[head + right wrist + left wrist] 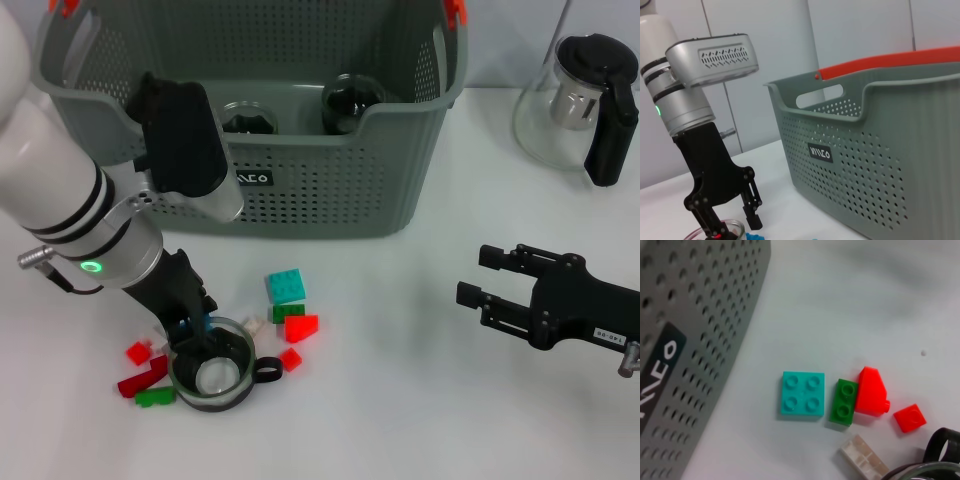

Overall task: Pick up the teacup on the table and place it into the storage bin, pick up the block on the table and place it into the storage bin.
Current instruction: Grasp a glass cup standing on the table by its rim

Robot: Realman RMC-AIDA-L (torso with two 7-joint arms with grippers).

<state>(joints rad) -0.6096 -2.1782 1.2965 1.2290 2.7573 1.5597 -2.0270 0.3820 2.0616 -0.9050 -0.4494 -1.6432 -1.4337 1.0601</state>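
Head view shows the left gripper (192, 330) lowered over the teacup (212, 376), which stands on the white counter (400, 400) at about seven o'clock from the storage bin (300, 190); its fingers (180, 322) are parted, one reaching inside the cup's rim and one outside, though whether they press the glass cannot be told; small blocks lie around the cup, a teal block (286, 286) at one o'clock from it, a red wedge (301, 327) and green brick (288, 312) nearby; the right gripper (478, 280) hovers at three o'clock, fingers spread and empty; a glass teapot (580, 100) stands at the bin's three o'clock.
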